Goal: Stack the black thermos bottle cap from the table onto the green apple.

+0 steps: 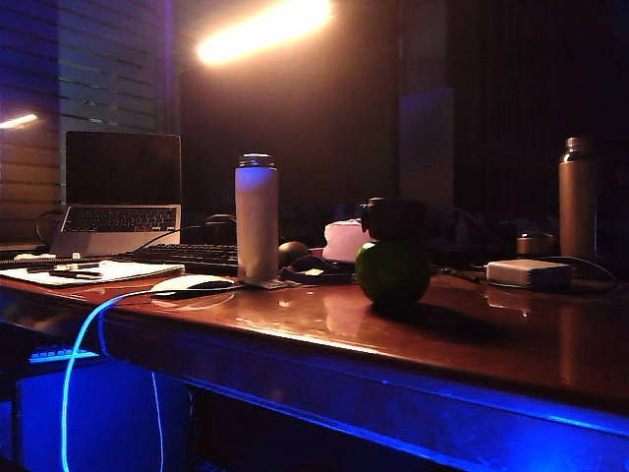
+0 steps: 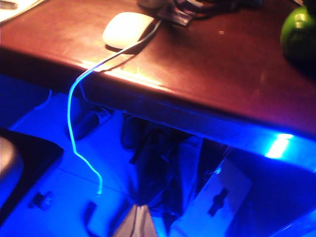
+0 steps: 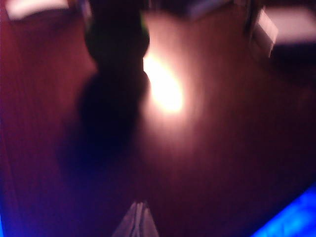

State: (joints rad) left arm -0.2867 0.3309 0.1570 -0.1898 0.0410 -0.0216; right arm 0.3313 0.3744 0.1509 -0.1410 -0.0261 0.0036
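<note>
Exterior view shows us the black thermos bottle cap [image 1: 393,218] sitting on top of the green apple [image 1: 392,274], right of centre on the table [image 1: 472,344]. Our right gripper [image 3: 137,222] shows its fingertips pressed together, holding nothing, above the tabletop. Our left gripper [image 2: 139,224] also looks pinched together, over the table's front edge.

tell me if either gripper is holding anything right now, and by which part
Nothing is held. The right gripper and left gripper are shut and empty; the black thermos bottle cap sits on the green apple.
</note>
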